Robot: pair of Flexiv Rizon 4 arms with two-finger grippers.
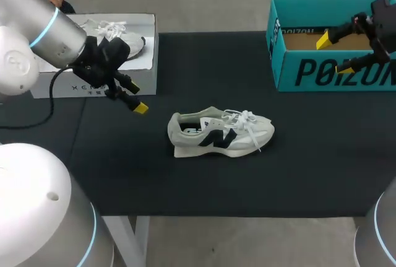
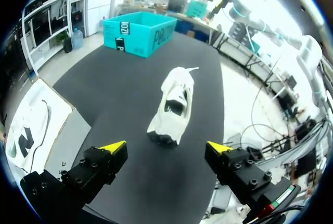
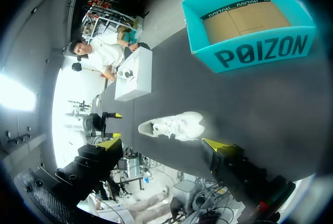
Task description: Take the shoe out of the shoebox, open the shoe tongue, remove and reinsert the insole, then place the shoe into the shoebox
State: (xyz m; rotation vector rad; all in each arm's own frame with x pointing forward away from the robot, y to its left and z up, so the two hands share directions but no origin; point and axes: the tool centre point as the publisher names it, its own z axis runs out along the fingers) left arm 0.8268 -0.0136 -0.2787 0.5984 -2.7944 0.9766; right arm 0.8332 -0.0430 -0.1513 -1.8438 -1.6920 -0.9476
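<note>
While the white-and-grey lace-up sneaker (image 1: 219, 134) is lying upright mid-way across the black tabletop (image 1: 309, 155), well apart from the open teal cardboard shoebox (image 1: 334, 72), both claws are hanging released: left gripper (image 1: 137, 98) beside a white cardboard box (image 1: 147, 78), right gripper (image 1: 334, 55) over the shoebox's front wall.

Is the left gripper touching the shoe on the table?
Apart. The left wrist view shows bare table between the left gripper and the shoe.
</note>
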